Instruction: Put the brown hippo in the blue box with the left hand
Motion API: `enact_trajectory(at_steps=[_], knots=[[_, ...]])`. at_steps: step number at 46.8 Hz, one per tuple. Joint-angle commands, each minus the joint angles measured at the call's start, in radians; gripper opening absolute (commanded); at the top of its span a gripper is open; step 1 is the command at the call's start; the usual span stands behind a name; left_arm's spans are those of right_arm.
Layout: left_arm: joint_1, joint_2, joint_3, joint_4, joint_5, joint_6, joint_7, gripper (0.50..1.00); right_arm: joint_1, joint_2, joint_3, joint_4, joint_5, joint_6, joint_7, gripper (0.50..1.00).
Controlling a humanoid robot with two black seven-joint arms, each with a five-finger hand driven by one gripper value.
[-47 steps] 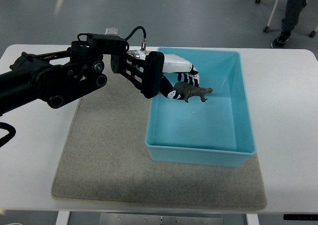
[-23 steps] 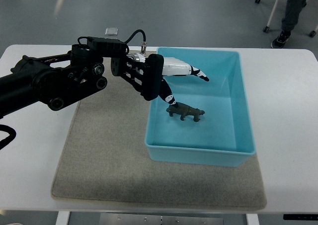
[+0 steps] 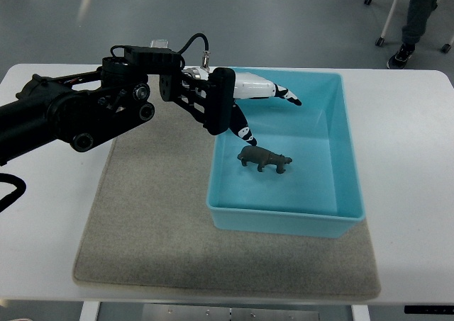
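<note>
While my left hand hangs over the far left part of the blue box, its fingers are stretched out and spread, and they hold nothing. The white shell of the hand points toward the right, out over the box's open interior, with one dark-banded finger reaching down along the left wall. My black forearm comes in from the left edge, bulky with joints and a looped cable on top, and it crosses the white table and the upper left corner of the grey mat before it reaches the box.

There's the brown hippo, and it's inside the box! It stands on the box floor, upright on its legs, head toward the right, in the left half of the box. It sits below my hand in the picture and apart from my fingers, nothing touching it. The nearest finger ends just short of its back end.

The box itself rests on the right part of the mat, its near wall facing me, its far right corner running toward the table's back edge. The mat lies flat on the table.

Off beyond the table, top right, a person's legs and shoes show on the grey floor, beside the wheeled foot of a chair. My right arm doesn't show at all.
</note>
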Motion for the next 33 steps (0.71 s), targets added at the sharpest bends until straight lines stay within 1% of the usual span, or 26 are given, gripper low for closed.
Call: enact_trajectory(at_steps=[1,2,4,17,21,33], knots=[[-0.005,0.000,-0.017,0.018,-0.002,0.000,0.000,0.960,0.000,0.000,0.001,0.001,0.000,0.000,0.000,0.936],[-0.005,0.000,-0.024,0.025,-0.002,0.000,0.000,0.985,0.000,0.000,0.001,0.001,0.000,0.000,0.000,0.936],[-0.005,0.001,-0.043,0.036,-0.002,0.000,0.000,0.994,0.000,0.000,0.001,-0.001,0.000,0.000,0.000,0.936],[-0.005,0.008,-0.126,0.105,-0.014,-0.001,0.000,0.996,0.000,0.000,0.000,0.001,0.000,0.000,0.000,0.936],[-0.005,0.011,-0.146,0.150,-0.033,-0.001,0.000,0.996,0.000,0.000,0.000,0.001,0.000,0.000,0.000,0.936],[-0.005,0.015,-0.147,0.248,-0.178,0.002,-0.002,0.996,0.000,0.000,0.000,-0.001,0.000,0.000,0.000,0.936]])
